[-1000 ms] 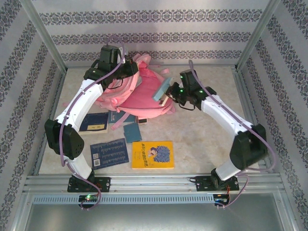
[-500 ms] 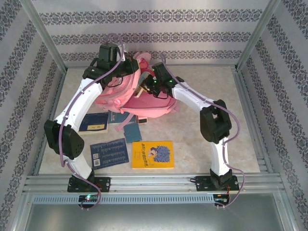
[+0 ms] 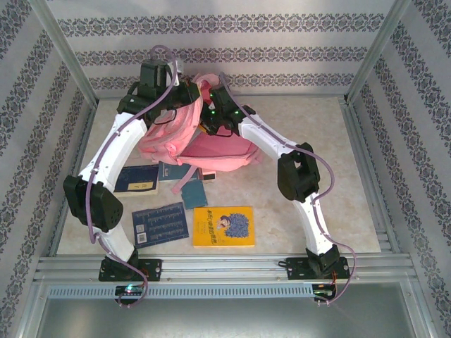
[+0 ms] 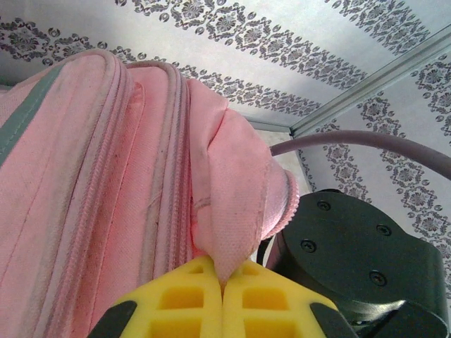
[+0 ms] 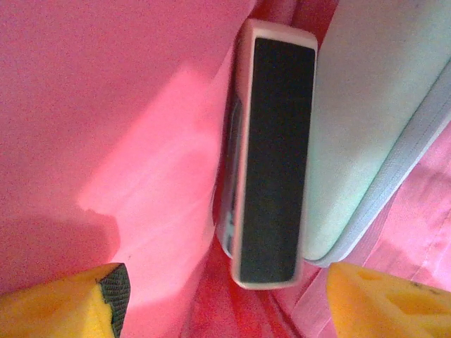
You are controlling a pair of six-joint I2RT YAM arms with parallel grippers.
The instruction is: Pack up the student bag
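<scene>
The pink bag is set toward 12 o'clock on the surface. A fold of its fabric is clamped between the pressed-together fingers of the left claw. The right claw is placed inside the bag with its fingers apart and nothing gripped. A dark flat item is seen ahead of it at 12 o'clock, touching a pale book at 1 o'clock. A yellow book is laid at 6 o'clock of the bag, a blue book at 7 o'clock.
</scene>
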